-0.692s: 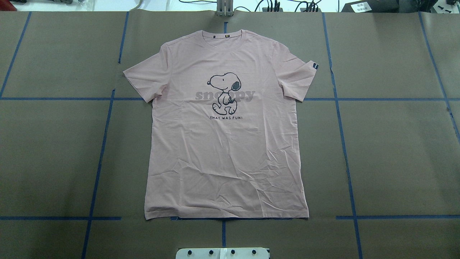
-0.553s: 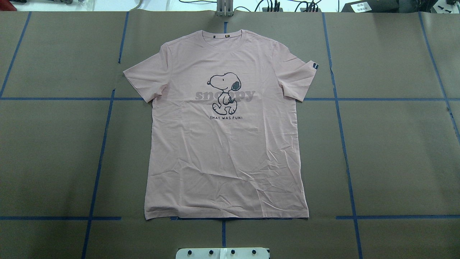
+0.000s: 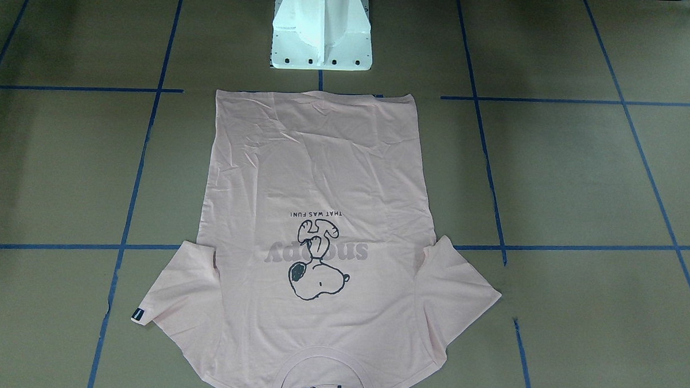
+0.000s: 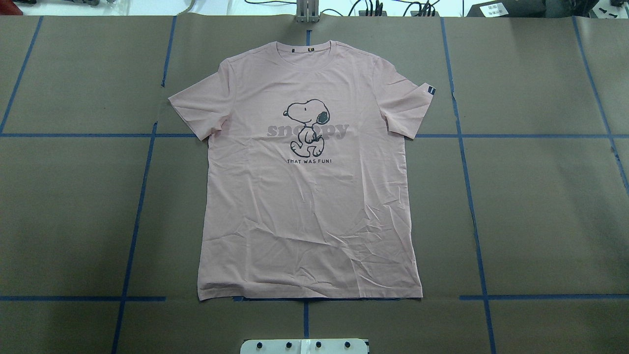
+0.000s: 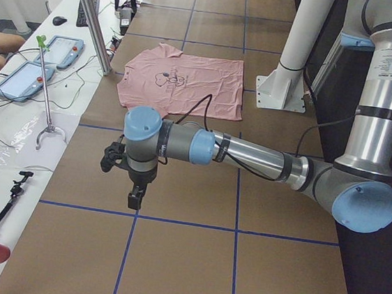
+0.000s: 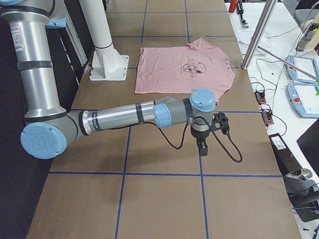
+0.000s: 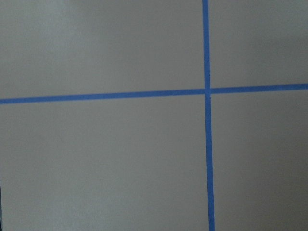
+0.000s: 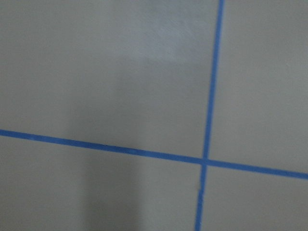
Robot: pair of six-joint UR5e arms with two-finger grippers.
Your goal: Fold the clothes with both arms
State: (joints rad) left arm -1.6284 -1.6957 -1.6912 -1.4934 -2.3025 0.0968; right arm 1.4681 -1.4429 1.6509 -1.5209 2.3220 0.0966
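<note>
A pale pink T-shirt [image 4: 309, 206] is lying flat and print-up at the middle of the brown paper-covered surface [image 4: 540, 206]. Its ribbed collar [image 4: 307, 49] is pointing toward the far edge, and its hem [image 4: 309, 296] is running just in front of the white pedestal base [image 3: 322, 38] at the near edge. Both sleeves are spreading outward, the one with the small black tag [image 4: 430, 90] toward the surface's right end. Neither arm is touching the cloth. The left arm [image 5: 251, 156] is reaching over the left end of the surface and the right arm [image 6: 122, 117] over the right end, each well apart from the shirt. The left end effector [image 5: 134, 197] and the right end effector [image 6: 202, 145] are hanging point-down over bare paper near crossings of blue tape [image 7: 207, 91]. Whether either is spread or pressed together cannot be told, since the wrist cameras are showing only paper and tape. Several things could go wrong from here. The thin cloth is hugging the paper, so a pinch may be catching only the top layer, or biting the paper and lifting it too. If the two arms are gripping at unequal points or lifting unevenly, the fold is likely coming out skewed. The wrinkles [image 4: 373, 231] near the hem's right corner may be getting pressed in.
</note>
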